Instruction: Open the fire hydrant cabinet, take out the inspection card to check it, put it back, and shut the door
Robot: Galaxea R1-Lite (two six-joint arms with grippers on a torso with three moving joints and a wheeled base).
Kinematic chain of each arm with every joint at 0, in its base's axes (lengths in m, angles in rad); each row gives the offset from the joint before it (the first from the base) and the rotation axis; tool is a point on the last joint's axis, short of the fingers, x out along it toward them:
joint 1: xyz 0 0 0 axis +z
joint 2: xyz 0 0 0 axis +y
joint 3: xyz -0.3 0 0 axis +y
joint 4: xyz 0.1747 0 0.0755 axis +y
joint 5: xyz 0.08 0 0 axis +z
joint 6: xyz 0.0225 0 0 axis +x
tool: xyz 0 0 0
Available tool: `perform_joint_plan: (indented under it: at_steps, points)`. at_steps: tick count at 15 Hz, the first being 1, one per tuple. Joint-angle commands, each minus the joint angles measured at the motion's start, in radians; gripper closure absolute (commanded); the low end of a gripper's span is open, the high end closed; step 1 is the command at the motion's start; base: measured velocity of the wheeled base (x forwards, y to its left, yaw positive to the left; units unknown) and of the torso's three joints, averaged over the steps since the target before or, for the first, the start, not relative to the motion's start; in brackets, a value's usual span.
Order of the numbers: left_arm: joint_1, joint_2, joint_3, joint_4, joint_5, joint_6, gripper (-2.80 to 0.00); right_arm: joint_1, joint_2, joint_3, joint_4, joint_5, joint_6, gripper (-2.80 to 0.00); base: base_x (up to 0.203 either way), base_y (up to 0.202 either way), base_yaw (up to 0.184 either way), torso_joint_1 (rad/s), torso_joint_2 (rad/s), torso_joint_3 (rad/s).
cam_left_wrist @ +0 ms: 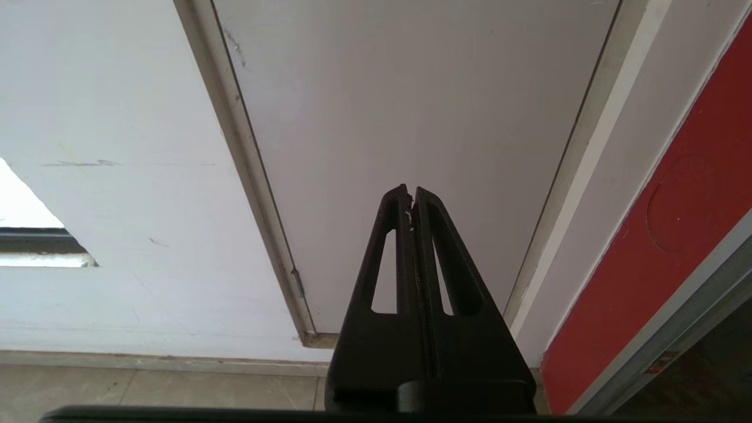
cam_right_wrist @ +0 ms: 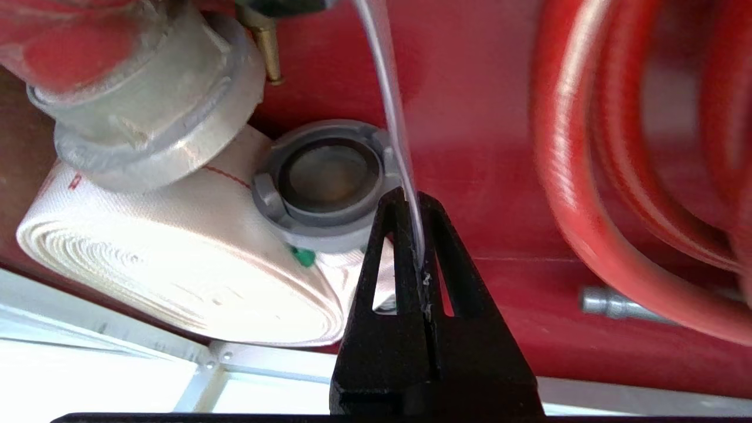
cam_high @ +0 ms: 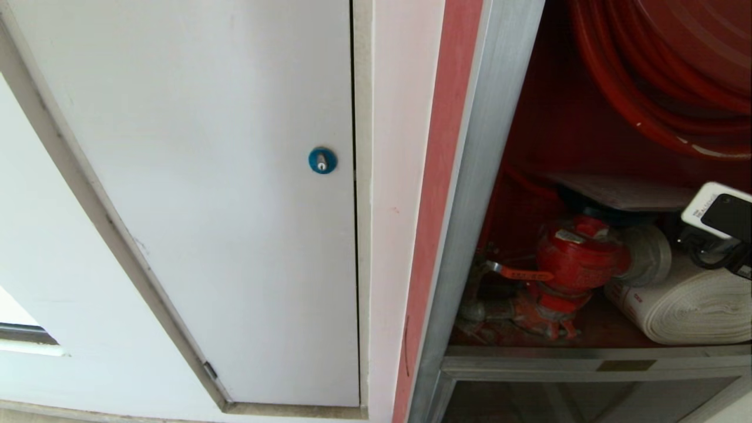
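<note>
The fire hydrant cabinet (cam_high: pixel 487 194) takes up the right side of my head view, its silver frame standing beside a strip of red and pale wall, its red inside open to me; its door is not in any of my views. To the left of it is a plain white panel (cam_high: pixel 205 176) with a small blue round lock (cam_high: pixel 322 160) near its right edge. High in the cabinet hangs the red hose reel (cam_high: pixel 658 76), its coils curving down toward the middle. On the cabinet floor stands the white rolled hose (cam_high: pixel 693 305), upright on its rim, with a grey coupling (cam_right_wrist: pixel 326 182) resting against it. Just left of the roll stands the red valve (cam_high: pixel 573 258), its metal outlet turned toward the hose.

The inspection card (cam_high: pixel 623 191) is inside the cabinet, lying roughly level above the valve; from my right wrist I see it edge-on (cam_right_wrist: pixel 388 100) as a thin pale sheet running away from my fingertips.

My right pincer (cam_right_wrist: pixel 414 205) is pressed together on the card's near edge, pinching it. My left pincer (cam_left_wrist: pixel 411 197) is pressed together on nothing, hanging in front of the white panel, above the floor tiles (cam_left_wrist: pixel 158 388).
</note>
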Motion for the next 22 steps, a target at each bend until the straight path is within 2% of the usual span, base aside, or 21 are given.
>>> perform_joint_plan:
  at_steps: [1,15,21,22]
  points:
    - [0.000,0.000,0.014,0.000,0.000,0.000,0.00,0.000,-0.043,0.009,-0.003,0.003,-0.009,0.00,0.000,0.000,0.000,0.000,0.00,0.000]
    - [0.000,0.000,0.014,0.000,-0.001,0.000,0.00,0.001,-0.214,0.079,0.003,0.074,-0.004,0.00,0.000,0.000,0.000,0.000,0.00,0.000]
    - [0.000,0.000,0.014,0.000,0.000,0.000,0.00,0.000,-0.338,0.071,0.111,0.079,0.026,0.00,0.000,0.000,0.000,0.000,0.00,0.000]
    - [0.000,0.000,0.014,0.001,-0.001,0.000,0.00,0.000,-0.343,0.068,0.112,0.079,0.053,0.00,0.000,0.000,0.000,0.000,0.00,0.000]
